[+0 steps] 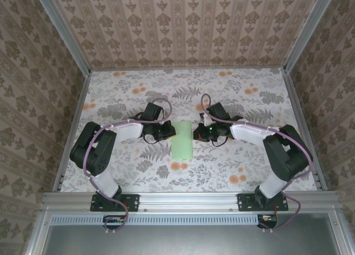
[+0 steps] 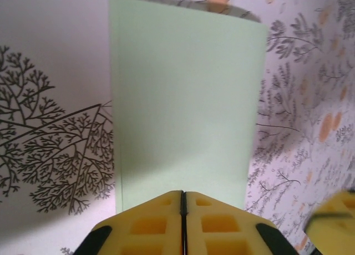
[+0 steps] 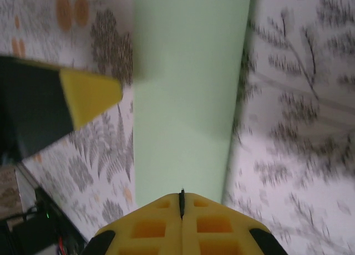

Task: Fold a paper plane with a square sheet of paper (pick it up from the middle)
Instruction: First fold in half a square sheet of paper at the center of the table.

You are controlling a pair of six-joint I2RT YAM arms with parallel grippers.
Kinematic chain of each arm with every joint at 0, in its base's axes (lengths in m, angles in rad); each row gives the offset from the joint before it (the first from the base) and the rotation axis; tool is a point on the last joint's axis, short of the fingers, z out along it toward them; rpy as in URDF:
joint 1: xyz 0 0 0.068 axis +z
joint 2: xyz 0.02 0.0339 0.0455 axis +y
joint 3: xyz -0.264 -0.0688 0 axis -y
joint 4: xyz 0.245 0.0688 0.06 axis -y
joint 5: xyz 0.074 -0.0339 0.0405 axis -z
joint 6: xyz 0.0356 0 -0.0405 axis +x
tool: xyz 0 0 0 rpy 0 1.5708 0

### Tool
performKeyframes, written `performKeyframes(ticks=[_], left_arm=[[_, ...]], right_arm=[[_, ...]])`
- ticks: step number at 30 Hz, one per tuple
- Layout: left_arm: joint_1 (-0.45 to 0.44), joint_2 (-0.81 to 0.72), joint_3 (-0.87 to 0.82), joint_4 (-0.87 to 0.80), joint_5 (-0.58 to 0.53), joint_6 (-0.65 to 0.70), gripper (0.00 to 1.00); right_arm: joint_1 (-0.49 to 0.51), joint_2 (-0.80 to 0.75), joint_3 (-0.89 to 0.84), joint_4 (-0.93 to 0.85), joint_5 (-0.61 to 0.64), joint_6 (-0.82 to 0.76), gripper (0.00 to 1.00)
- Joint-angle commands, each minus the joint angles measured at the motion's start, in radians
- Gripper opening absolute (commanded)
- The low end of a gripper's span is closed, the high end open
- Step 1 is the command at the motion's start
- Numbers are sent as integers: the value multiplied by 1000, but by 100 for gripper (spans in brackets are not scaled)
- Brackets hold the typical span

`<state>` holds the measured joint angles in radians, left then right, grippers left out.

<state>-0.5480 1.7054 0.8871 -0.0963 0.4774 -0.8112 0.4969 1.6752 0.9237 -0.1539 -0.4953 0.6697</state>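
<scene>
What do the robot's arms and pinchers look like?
The left arm and right arm have chunky black joints, white links and looping purple cables. The left gripper and right gripper have yellow fingers with square pockets and black sides. A tiny green light glows near the right wrist.

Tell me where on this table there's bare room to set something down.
Free: the far tablecloth strip along the back wall, and the near patch between the paper sheet and front rail. Crowded: the middle, where the left gripper and right gripper flank it.
</scene>
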Motion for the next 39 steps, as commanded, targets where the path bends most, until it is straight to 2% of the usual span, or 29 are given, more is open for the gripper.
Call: performKeyframes(ticks=[1,4,8,13,18,23,26,29,34,39], left_arm=[[2,-11,30,-19,-5,6,13],[3,-1,38,-19,-6,1,19],[11,6,54,-39,-5,1,28],[20,7,63,-30,1,0,31],[25,17,75,-28,4,1,31],[26,32,88,-34,6,9,31],[26,43,98,-34,10,12,28],[26,57,113,-36,14,22,24],[19,101,158,-38,43,41,18],[1,160,219,-42,73,50,11]], right_arm=[[0,91,67,60,23,77,0],[0,165,140,43,35,71,0],[1,254,253,-96,103,1,0],[2,338,317,-143,104,-41,0],[7,402,378,-145,55,-90,0],[7,455,454,-165,-12,-209,0],[4,438,470,-181,-39,-248,0],[-12,359,421,-153,-33,-230,0],[-29,219,269,-69,-7,-107,0],[-20,157,147,8,6,52,0]])
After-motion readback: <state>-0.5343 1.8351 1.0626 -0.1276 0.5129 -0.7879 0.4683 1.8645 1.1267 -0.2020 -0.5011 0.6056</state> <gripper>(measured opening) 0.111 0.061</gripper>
